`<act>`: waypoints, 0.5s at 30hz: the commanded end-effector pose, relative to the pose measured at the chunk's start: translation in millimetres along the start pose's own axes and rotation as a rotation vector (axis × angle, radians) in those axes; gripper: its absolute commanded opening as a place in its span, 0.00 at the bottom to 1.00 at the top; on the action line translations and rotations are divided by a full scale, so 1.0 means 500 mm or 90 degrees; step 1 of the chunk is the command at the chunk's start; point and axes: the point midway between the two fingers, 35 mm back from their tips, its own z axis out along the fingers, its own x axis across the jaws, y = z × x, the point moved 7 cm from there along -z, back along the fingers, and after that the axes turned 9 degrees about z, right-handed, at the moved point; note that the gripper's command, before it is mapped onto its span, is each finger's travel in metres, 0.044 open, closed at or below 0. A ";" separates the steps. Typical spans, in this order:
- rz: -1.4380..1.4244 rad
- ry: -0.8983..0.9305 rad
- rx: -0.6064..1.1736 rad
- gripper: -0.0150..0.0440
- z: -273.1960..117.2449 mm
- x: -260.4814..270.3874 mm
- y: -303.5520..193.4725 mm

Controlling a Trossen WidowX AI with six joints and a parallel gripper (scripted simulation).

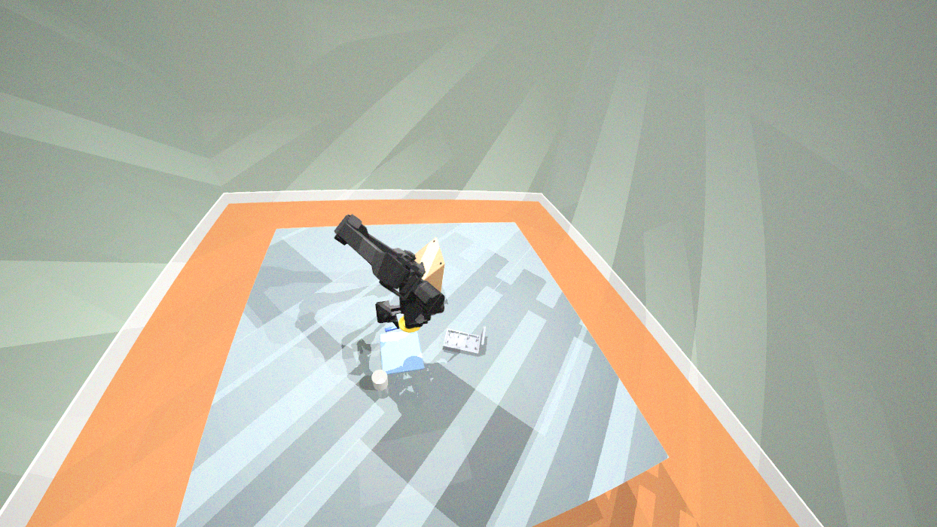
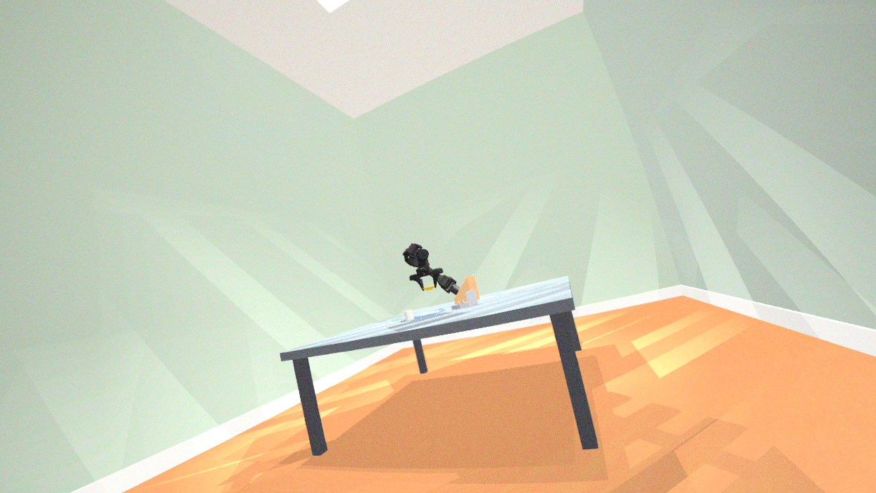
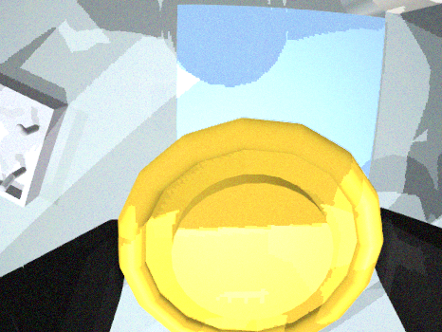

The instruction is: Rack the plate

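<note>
Currently your gripper is clamped on the yellow plate, with a dark finger against the rim on either side. Wrist view: plate fills the lower middle of the frame, its round face toward you, dished centre showing, bottom edge cut off by the frame.

Exterior view: you have the plate off the table, carried above it near mid-frame, looking roughly level rather than on edge. Fingers point down and the arm reaches up and over from beside a tan wedge-shaped block.

Beyond the plate in your wrist view, upper centre to right, lies a flat blue square, the plate overlapping its lower part in the frame. In the top view the square sits just below the gripper, near frame centre.

Low white rack: right of the square in your top view, cut off at the left edge in the wrist view. Small pegs inside, taller panel at one end. You have the plate outside it, well apart. Its slots are too small to make out properly.

Short white cylinder stands near the square's lower left corner in your top view.
</note>
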 end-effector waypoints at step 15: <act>0.038 0.005 -0.005 0.25 -0.090 0.033 -0.009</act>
